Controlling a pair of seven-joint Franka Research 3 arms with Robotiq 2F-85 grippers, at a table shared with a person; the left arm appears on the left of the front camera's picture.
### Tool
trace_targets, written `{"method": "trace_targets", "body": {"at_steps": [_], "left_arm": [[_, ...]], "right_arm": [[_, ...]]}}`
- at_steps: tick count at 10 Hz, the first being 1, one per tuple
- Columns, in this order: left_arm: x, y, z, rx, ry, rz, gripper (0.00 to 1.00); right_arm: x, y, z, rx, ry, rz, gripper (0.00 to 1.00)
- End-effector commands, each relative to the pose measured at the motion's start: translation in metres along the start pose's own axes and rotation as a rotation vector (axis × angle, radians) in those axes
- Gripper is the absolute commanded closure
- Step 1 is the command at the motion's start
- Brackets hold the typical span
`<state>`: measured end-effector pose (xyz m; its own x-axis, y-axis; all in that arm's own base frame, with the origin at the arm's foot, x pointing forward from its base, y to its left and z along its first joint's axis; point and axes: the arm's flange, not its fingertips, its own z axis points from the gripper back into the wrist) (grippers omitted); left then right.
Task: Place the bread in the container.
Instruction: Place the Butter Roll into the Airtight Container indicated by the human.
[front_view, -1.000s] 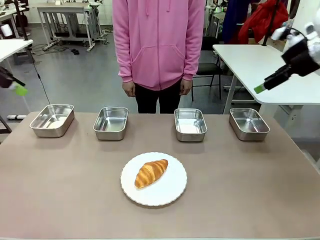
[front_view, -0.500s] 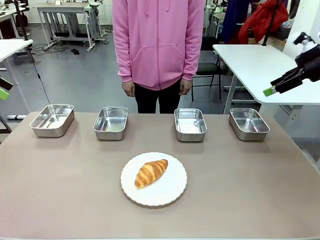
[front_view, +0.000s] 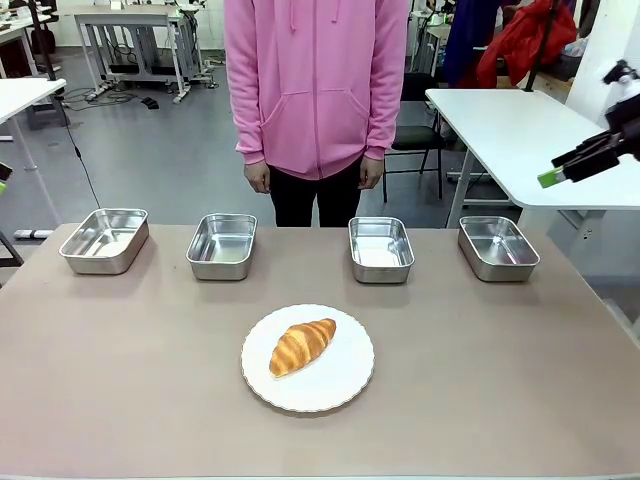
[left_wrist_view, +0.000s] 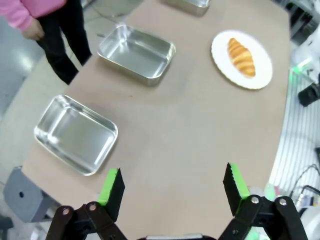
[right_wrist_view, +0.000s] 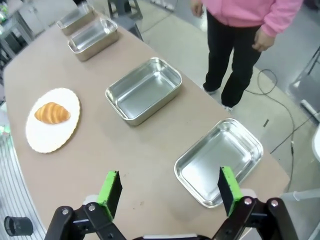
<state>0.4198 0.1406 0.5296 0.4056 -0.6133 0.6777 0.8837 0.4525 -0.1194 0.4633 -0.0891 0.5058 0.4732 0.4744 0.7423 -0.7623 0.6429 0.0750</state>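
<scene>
Item, left claw (left_wrist_view: 172, 182): green pads spread wide, nothing between them; raised well off to the left of the plate (front_view: 345, 392). Item, right claw (right_wrist_view: 170, 187): likewise spread and empty; raised well off to the plate's right. Item, table (front_view: 500, 380): brown, bearing all that follows. Item, plate: round, white, scalloped, on my side of the table's middle. Item, bread (front_view: 302, 345): one croissant lying on the plate, a little left of its centre, long axis slanting from near-left to far-right. It lies down and inward from either claw. I judge neither arm plainly the nearer, and a pick would want the pads closing across that slant. Item, steel pans, four alike in a row beyond the plate, all seemingly empty: inner-left container (front_view: 222, 245), inner-right container (front_view: 381, 248), outer-left container (front_view: 104, 240), outer-right container (front_view: 497, 247). Which one is meant I cannot tell; the inner pair sit closest to the plate. Item, person (front_view: 318, 90): standing beyond the row, straight across from the plate, hands hanging clear of the table.
</scene>
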Motion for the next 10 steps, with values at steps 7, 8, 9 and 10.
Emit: {"method": "trace_targets", "body": {"at_steps": [7,8,9,10], "left_arm": [[-0.041,0.019,0.052,-0.037,-0.279,-0.151,0.0],[-0.041,0.018,0.051,-0.025,-0.289,-0.157,0.0],[-0.04,0.018,0.051,-0.016,-0.296,-0.155,0.0],[-0.04,0.016,0.051,-0.007,-0.296,-0.153,0.0]], "right_arm": [[-0.038,-0.054,0.054,0.049,-0.174,0.019,0.0],[-0.04,-0.057,0.055,0.054,-0.177,0.014,0.0],[-0.041,-0.059,0.056,0.051,-0.18,0.008,0.0],[-0.041,-0.059,0.056,0.05,-0.182,0.004,0.0]]}}
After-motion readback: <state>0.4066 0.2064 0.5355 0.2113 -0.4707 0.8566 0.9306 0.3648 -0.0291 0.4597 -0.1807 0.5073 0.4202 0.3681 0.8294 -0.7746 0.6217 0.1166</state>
